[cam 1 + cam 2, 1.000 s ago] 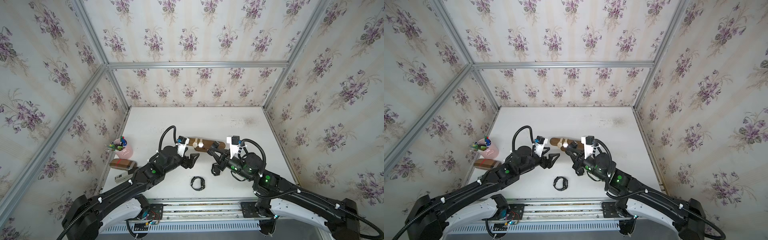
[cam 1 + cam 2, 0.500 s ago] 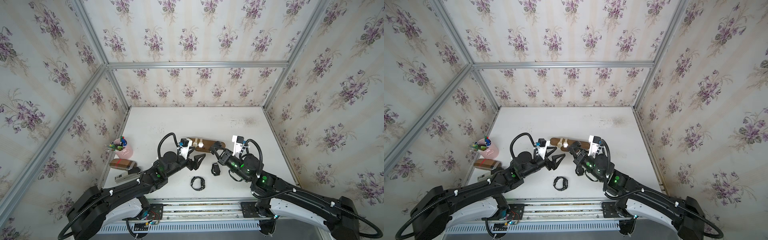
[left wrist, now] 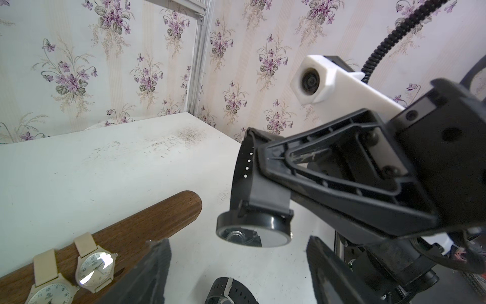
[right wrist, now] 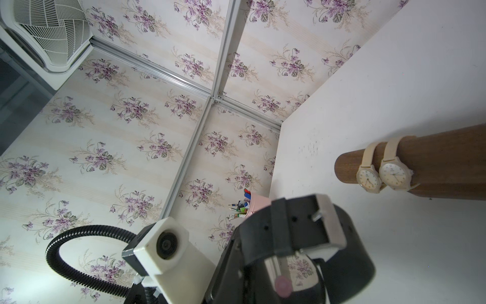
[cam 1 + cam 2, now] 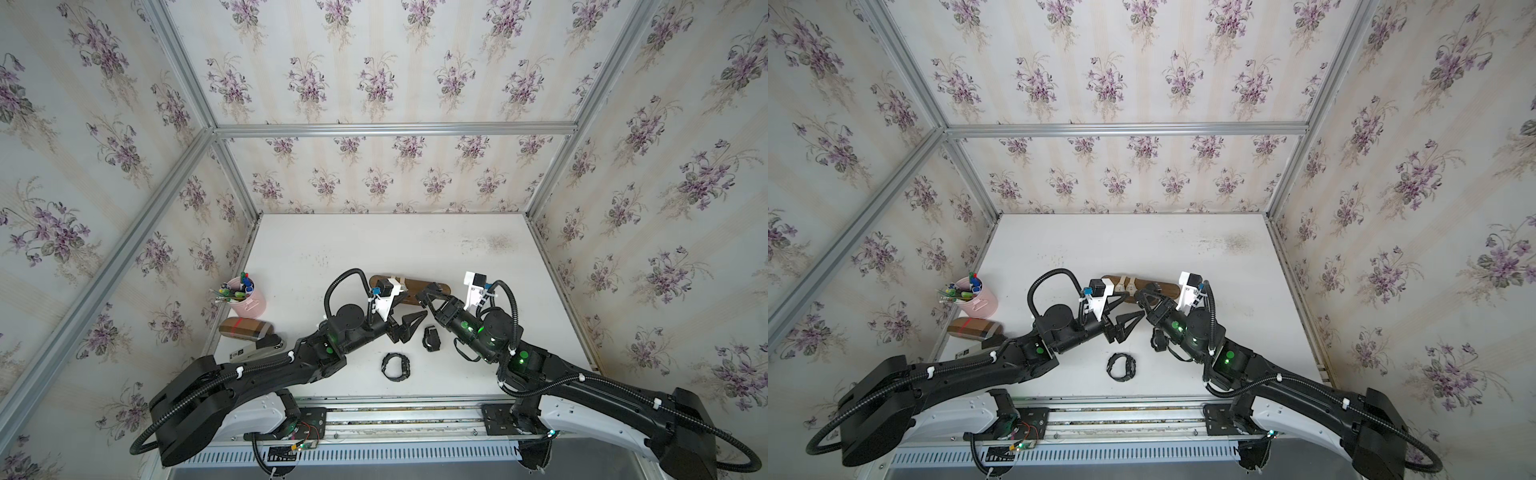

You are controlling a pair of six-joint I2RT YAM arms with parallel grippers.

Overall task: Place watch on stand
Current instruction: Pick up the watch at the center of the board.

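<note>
My right gripper (image 5: 427,294) is shut on the strap of a black watch (image 3: 253,229), holding it in the air just off the right end of the dark wooden stand (image 5: 416,285). In the left wrist view the watch's round face points down and its strap (image 3: 241,171) stands up. The strap's buckle (image 4: 326,223) shows low in the right wrist view, with the stand (image 4: 436,158) beyond it. My left gripper (image 5: 409,311) is open in front of the stand, close to the held watch, with nothing between its fingers (image 3: 151,271).
Two beige watches (image 5: 1126,285) hang on the stand. Two more black watches lie on the table, one (image 5: 431,338) below the grippers and one (image 5: 397,365) nearer the front edge. A pink pen cup (image 5: 249,297), a brown box (image 5: 245,327) and a stapler (image 5: 259,351) stand at the left.
My left gripper has moved right, towards the right gripper and the held watch. The right gripper has stayed shut on the watch near the stand's right end.
</note>
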